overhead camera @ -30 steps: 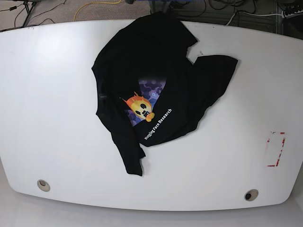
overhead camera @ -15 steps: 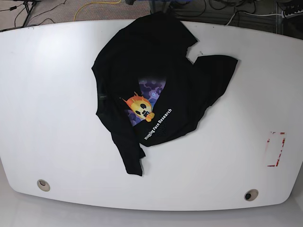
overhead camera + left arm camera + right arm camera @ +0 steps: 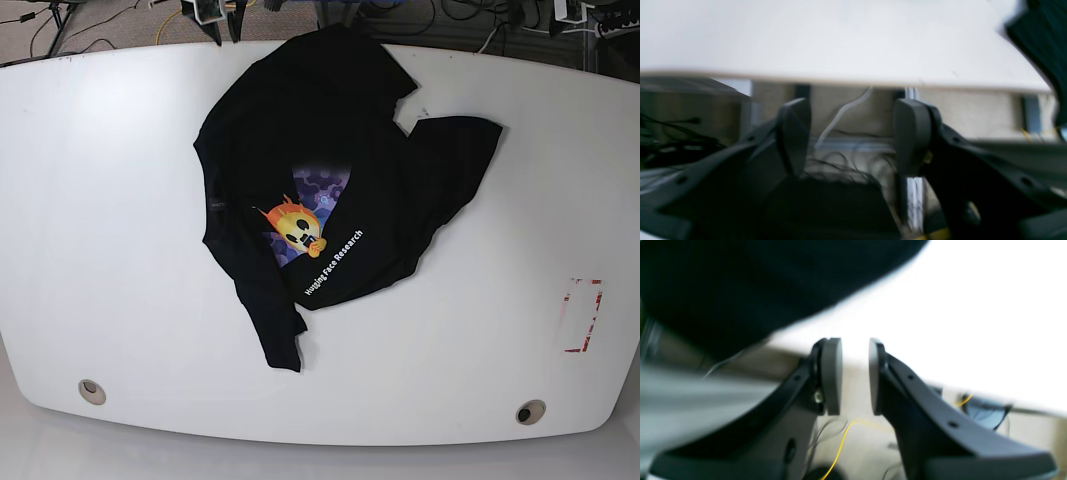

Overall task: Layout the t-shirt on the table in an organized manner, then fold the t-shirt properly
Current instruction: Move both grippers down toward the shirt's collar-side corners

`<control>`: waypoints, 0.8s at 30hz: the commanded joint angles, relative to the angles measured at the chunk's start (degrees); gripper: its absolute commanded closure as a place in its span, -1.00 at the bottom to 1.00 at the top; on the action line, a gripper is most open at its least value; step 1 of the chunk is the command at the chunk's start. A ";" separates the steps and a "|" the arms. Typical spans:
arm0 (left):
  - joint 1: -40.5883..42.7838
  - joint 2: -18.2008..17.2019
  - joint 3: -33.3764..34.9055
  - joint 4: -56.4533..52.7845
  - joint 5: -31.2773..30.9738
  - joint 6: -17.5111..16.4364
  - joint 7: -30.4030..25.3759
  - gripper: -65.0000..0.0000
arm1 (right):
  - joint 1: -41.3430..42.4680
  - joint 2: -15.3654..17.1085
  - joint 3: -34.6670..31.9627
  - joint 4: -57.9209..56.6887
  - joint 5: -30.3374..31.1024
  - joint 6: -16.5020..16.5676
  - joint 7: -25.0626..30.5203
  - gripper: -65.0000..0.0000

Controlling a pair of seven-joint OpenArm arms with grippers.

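The black t-shirt (image 3: 330, 140) lies crumpled on the white table (image 3: 120, 200), its middle folded over so that only part of the flaming emoji print (image 3: 303, 228) and the white text show. One sleeve sticks out to the right and a narrow flap points toward the front edge. My left gripper (image 3: 852, 136) is open beyond the table's far edge, with the t-shirt (image 3: 1043, 40) at the upper right of its view. My right gripper (image 3: 855, 373) stands narrowly open with nothing between its pads, just off the far edge beside the t-shirt (image 3: 740, 280).
Two round grommet holes (image 3: 92, 391) (image 3: 530, 412) sit near the front edge. A red-and-white tape mark (image 3: 582, 315) is at the right. Cables, one of them yellow (image 3: 840, 446), lie on the floor behind the table.
Both grippers' tips have come into the top edge of the base view, one on the left and one on the right. The t-shirt has not moved.
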 commanded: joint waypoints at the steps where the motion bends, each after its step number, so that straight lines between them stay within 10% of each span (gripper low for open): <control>1: 0.33 0.09 -1.45 1.91 -1.14 -0.36 -1.77 -0.34 | 2.40 0.69 0.03 1.01 0.07 -0.17 -1.23 0.44; 9: -3.89 2.99 -2.51 1.73 -1.14 -0.36 -1.77 -0.82 | 10.75 3.51 -0.94 1.54 0.68 -0.08 -8.52 0.04; 24: -10.66 2.99 -2.15 1.91 -1.23 -0.36 -1.77 -0.82 | 30.79 3.16 1.88 1.36 6.83 8.80 -29.01 0.03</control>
